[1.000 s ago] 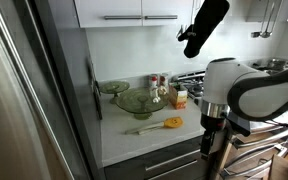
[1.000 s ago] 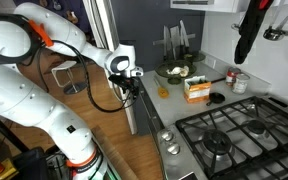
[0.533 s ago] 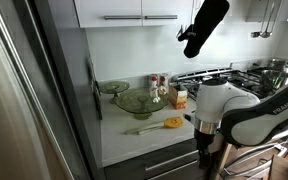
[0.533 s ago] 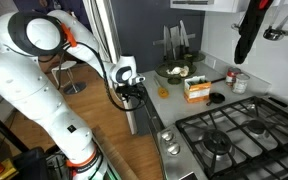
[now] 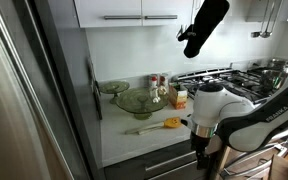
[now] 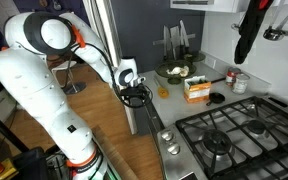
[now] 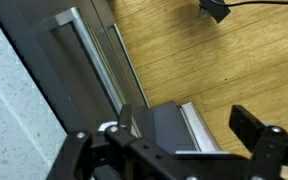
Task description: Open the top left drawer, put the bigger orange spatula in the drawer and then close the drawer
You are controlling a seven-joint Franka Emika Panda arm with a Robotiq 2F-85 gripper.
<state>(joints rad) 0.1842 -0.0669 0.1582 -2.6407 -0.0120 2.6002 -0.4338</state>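
The bigger orange spatula [image 5: 171, 123] lies on the white counter with its handle pointing left; it also shows in an exterior view [image 6: 165, 92]. The top left drawer [image 5: 162, 158], with a dark front and a silver bar handle, sits just under the counter edge. My gripper [image 5: 202, 158] hangs in front of it, below counter height, and shows in an exterior view [image 6: 136, 96]. In the wrist view my gripper [image 7: 189, 125] is open, its fingers not astride the drawer's silver handle [image 7: 198, 122], which lies by the left one. I cannot tell if they touch it.
Glass bowls [image 5: 134, 100] and a small carton [image 5: 180, 97] stand behind the spatula. A gas stove [image 6: 229, 135] is beside the counter, and a black mitt [image 5: 204, 25] hangs above. A steel fridge [image 5: 29, 95] bounds one side. Taller dark fronts with handles [image 7: 84, 50] are below, over wooden floor [image 7: 204, 55].
My arm has swung in towards the cabinet and the gripper has come down closer to the drawer front. The spatula has not moved.
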